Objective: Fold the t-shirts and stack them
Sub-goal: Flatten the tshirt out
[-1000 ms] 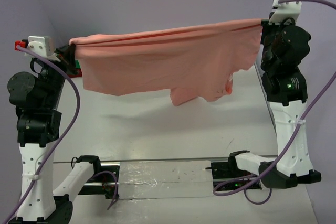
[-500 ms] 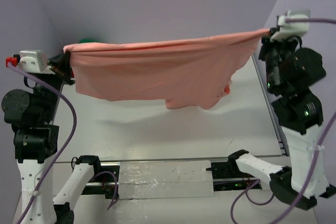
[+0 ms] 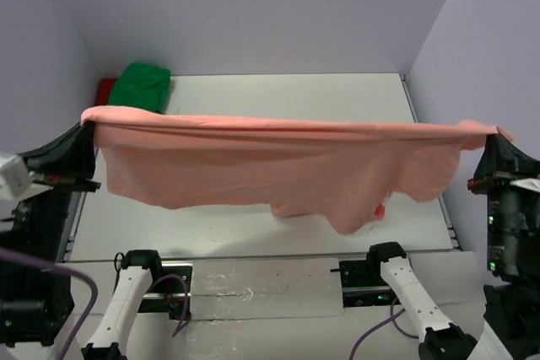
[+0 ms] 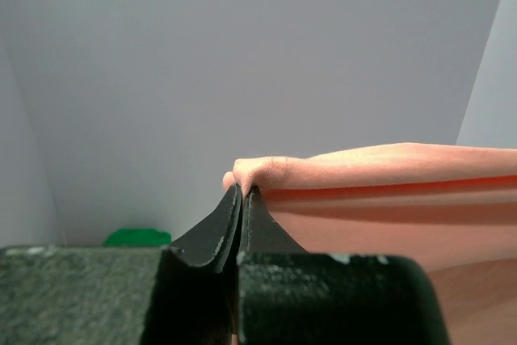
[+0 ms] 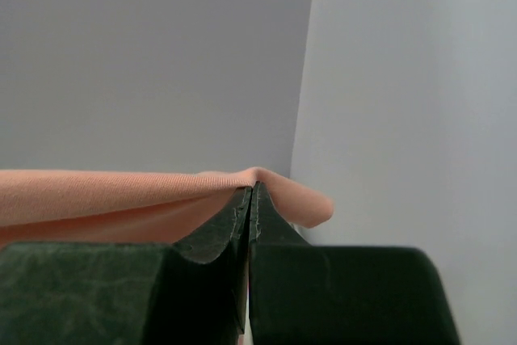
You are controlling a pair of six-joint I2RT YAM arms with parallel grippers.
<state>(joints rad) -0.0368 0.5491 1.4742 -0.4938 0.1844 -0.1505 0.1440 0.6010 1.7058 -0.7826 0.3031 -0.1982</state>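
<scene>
left tool (image 3: 86, 129): I see it clamped on the left end of the salmon-pink t-shirt (image 3: 270, 166), jaws pressed together over a small bunch of cloth.
red t-shirt (image 3: 105, 90): only a sliver shows at the far left corner of the surface (image 3: 287, 94), beside the green one.
green t-shirt (image 3: 142, 86): bundled in that same far left corner.
salmon-pink t-shirt: strung in the air between both tools, top edge taut, body sagging lowest right of centre; I cannot tell whether it touches the surface.
right tool (image 3: 492, 137): pinched tight on the shirt's right end.
</scene>
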